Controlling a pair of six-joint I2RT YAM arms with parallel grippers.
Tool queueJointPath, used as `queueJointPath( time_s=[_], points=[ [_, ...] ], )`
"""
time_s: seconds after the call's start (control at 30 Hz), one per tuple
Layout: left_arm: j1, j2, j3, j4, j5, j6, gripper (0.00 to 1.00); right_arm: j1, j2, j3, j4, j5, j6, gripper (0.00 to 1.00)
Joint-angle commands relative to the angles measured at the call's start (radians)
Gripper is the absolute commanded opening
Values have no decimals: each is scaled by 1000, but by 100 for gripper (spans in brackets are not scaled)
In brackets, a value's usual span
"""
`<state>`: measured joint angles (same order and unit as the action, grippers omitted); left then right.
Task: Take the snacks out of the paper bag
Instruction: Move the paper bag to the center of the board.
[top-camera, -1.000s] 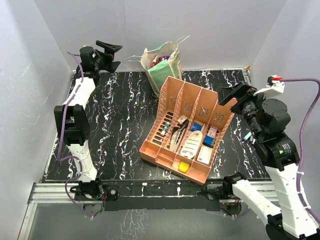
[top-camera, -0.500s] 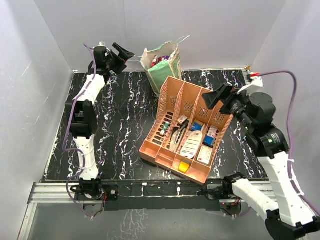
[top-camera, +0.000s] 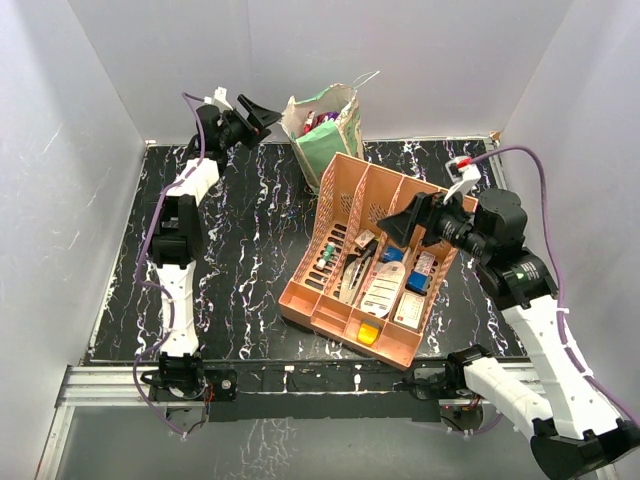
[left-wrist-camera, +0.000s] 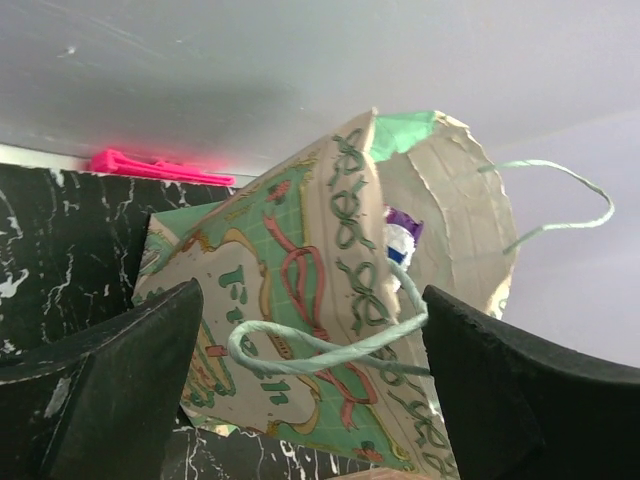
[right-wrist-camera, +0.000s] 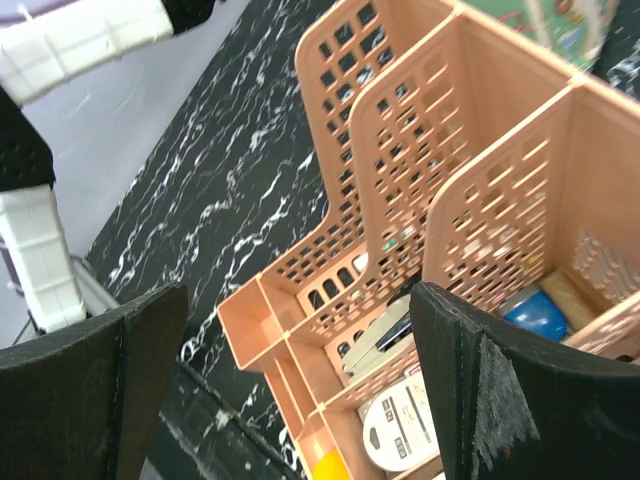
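Two open grippers — snacks in the bag at the back

The paper bag (top-camera: 325, 130) stands at the back of the table (top-camera: 240, 230), near the wall, just behind the peach organiser (top-camera: 345, 185). It has green bows and green letters on it, but the letters are bent and partly covered, so I cannot read them. The left gripper (top-camera: 262, 108) reaches far out beside the bag's top, jaws wide, holding nothing. The right gripper (top-camera: 395, 220) hangs over the organiser, jaws wide too. Only a bit of the snacks (left-wrist-camera: 402, 230) shows — purple and white in the bag's mouth. The white tag (right-wrist-camera: 400, 430) has writing too small to read.
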<state>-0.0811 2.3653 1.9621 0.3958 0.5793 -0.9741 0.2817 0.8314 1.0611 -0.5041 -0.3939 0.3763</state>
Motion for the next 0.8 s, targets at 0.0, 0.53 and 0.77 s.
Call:
queueJointPath(
  time_s=[0.0,0.53,0.77],
  points=[
    [0,-64,-21,202,77,-25,85,7,-11,-52,101,-133,-3,98],
    [43,-232,-191,158,70,-62,29,154,66,-61,144,-87,29,98],
    [62,-267,-201,148,105,-105,13,456,172,-55,146,174,52,98]
  ],
)
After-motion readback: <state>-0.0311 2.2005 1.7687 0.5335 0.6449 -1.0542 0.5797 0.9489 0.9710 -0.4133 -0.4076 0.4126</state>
